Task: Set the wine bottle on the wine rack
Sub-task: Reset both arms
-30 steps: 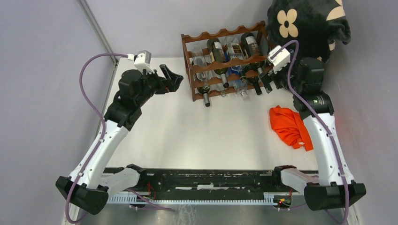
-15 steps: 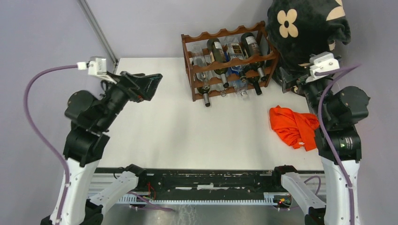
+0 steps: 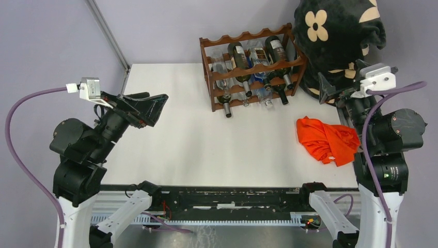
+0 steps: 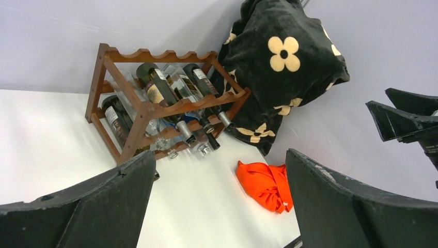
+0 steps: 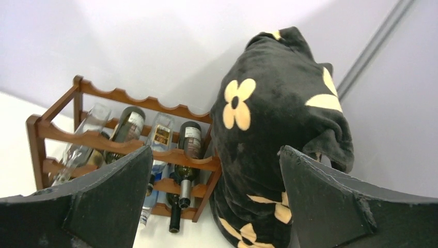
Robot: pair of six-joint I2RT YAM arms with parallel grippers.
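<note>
Left gripper (image 3: pixel 154 102), right gripper (image 3: pixel 327 90): jaws spread wide, empty, held high at table (image 3: pixel 206 144) sides, likely to stay clear. Wine bottle (image 3: pixel 277 50) lies cradled in wine rack (image 3: pixel 247 37) scallops, middle tier; placement looks done.

Table (image 3: pixel 175 139): white, flat top, set into a corner of pale lilac walls (image 3: pixel 46 46).
Orange cloth (image 3: pixel 323 139): crumpled in a heap near the table's right edge.
Black blanket (image 3: pixel 338 36): plush, cream flowers on it — bundled tall at the far right corner, apart from the cloth.
Metal strip (image 3: pixel 108 33): slants up the left wall from the table's far left corner.
</note>
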